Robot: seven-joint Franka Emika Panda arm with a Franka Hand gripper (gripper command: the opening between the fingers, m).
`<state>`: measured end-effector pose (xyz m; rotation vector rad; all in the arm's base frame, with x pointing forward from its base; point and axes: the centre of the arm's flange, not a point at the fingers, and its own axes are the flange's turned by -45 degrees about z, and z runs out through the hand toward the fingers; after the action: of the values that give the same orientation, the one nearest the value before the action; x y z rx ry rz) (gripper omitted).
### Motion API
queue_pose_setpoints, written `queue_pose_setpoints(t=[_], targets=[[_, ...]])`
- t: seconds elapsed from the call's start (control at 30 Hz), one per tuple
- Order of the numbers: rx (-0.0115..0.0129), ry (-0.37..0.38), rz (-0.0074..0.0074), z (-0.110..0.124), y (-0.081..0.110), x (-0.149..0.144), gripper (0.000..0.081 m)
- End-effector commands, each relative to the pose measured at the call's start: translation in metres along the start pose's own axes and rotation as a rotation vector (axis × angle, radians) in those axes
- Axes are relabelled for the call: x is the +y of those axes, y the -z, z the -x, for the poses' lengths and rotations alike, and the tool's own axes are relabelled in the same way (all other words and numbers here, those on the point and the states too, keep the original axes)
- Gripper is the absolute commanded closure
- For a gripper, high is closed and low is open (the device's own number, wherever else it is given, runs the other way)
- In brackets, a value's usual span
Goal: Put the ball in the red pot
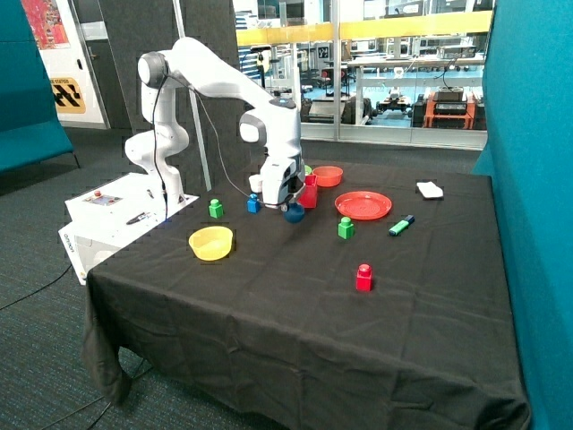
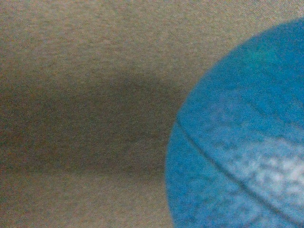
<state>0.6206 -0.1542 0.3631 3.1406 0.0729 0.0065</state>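
Black cloth, slightly creased, covers the table [image 1: 269,322] in the outside view. The white arm bends down over its far side, and the gripper [image 1: 285,204] sits a little way above the cloth. The ball [image 1: 295,213], a small dark blue sphere, is held at the gripper's tip, lifted clear of the cloth. How far the jaws are parted cannot be told from here. The pot [image 1: 309,193], red and square-sided, stands just behind the ball and close beside the gripper; the ball is outside it. A small blue block [image 1: 253,203] and a green block [image 1: 216,209] stand near the gripper on the side toward the arm's base. A round yellow bowl [image 1: 211,242] sits nearer the front edge. Beyond the pot is a shallow red bowl [image 1: 328,175], and next to it a flat red plate [image 1: 363,205]. A second green block [image 1: 346,227] stands just in front of the plate, with a green and blue marker [image 1: 401,225] beside it. A red block [image 1: 363,278] stands alone toward the front, and a white object [image 1: 430,189] lies near the far corner.

In the wrist view, the ball [image 2: 237,142] fills one corner, very close, blue and faintly grainy, with a thin dark seam curving across it. The cloth [image 2: 85,71] behind it shows a fine weave, and a soft dark shadow band crosses it.
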Motion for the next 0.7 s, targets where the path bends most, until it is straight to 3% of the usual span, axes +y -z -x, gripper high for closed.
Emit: queue_pose_setpoints(t=[0.0, 0.67], targets=[[-0.0041, 0.025, -0.0003, 0.002, 0.022, -0.014, 0.0808], [-0.0041, 0.083, -0.0004, 0.007, 0.057, -0.056, 0.0808]])
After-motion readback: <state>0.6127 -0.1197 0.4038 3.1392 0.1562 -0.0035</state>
